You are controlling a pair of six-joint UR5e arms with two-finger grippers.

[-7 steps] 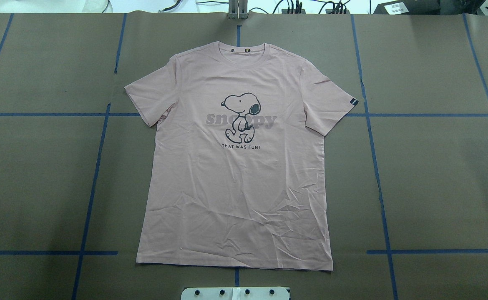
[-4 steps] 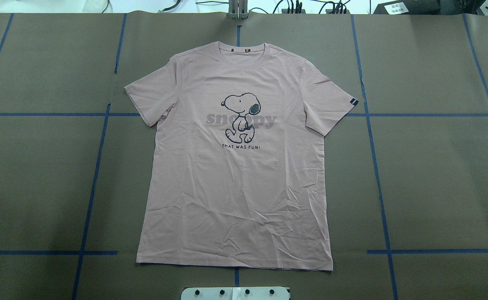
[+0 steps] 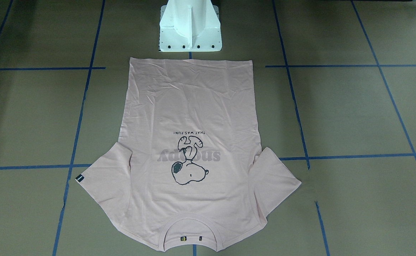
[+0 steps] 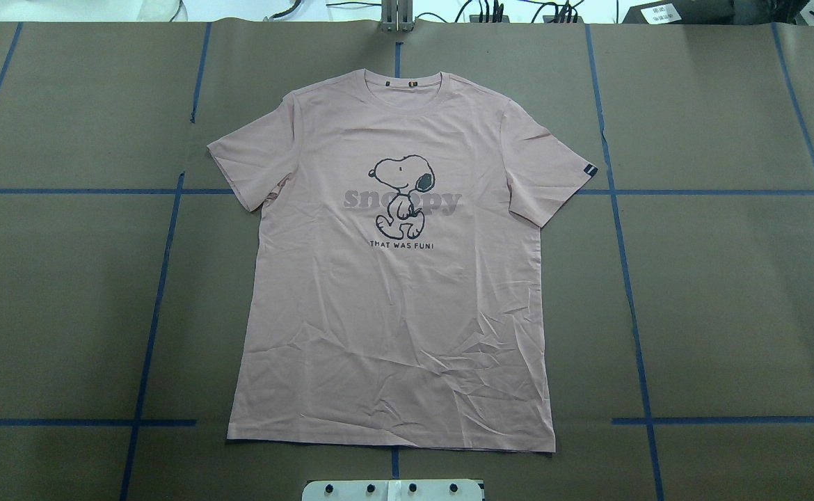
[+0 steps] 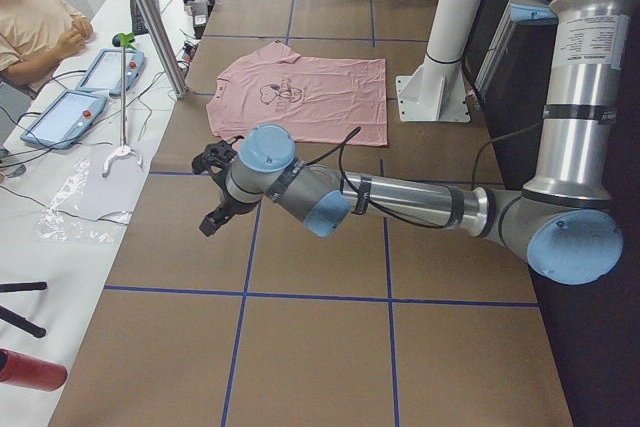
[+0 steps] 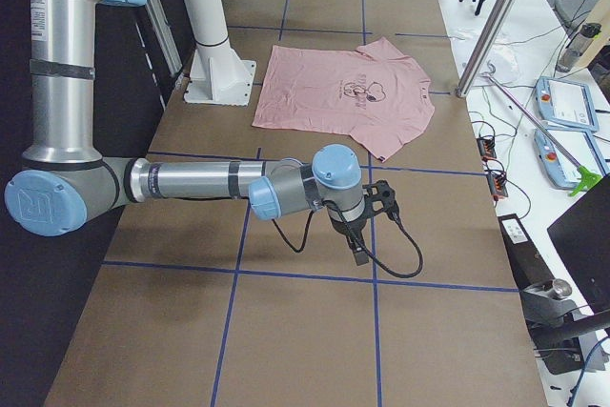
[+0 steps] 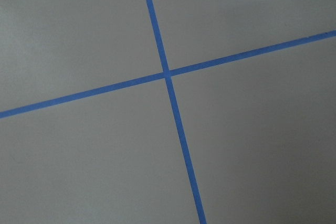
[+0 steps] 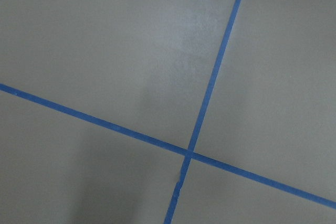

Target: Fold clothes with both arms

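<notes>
The T-shirt lies flat, front up, unmoved since before.

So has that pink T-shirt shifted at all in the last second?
No. In the overhead view the T-shirt lies just as before: its sleeve tag still sits right beside the blue tape cross.

Soft, even overhead light; shadows faint. Overhead view: table dimmer toward near left corner. Right wrist view: pale sheen patch on table, darker lower left. Focus sharp throughout.
</notes>
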